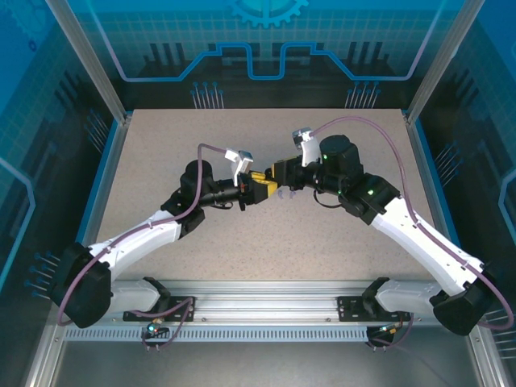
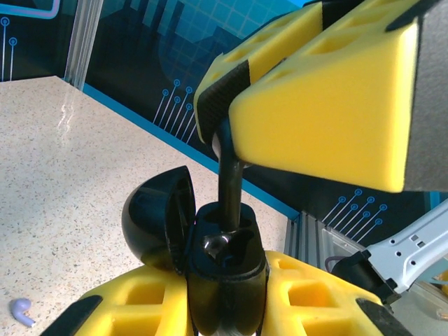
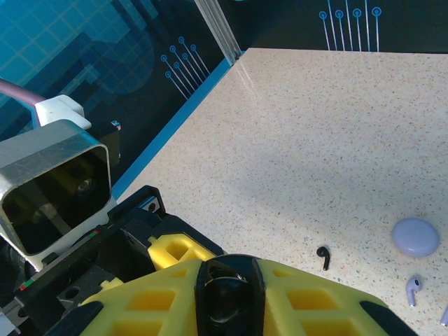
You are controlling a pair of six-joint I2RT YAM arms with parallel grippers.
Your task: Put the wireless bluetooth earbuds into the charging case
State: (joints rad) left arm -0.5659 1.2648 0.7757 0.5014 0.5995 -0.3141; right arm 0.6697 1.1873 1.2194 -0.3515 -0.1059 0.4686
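The left pincer (image 2: pixel 227 276) is clamped narrow on the black charging case (image 2: pixel 224 255), whose lid (image 2: pixel 157 217) hangs open at 9 o'clock. From 12 o'clock the right pincer (image 3: pixel 229 274) grips 1 black earbud (image 2: pixel 229 175), stem down, its lower end inside the case's open top. A lilac earbud (image 2: pixel 22 313) lies on the table (image 2: pixel 63 175) at 8 o'clock of the case. In the right wrist view a loose black earbud (image 3: pixel 323 257) lies at 3 o'clock of the pincer, the lilac case (image 3: pixel 415 236) beyond it, and a second lilac earbud (image 3: pixel 413 289) at that case's 6 o'clock.
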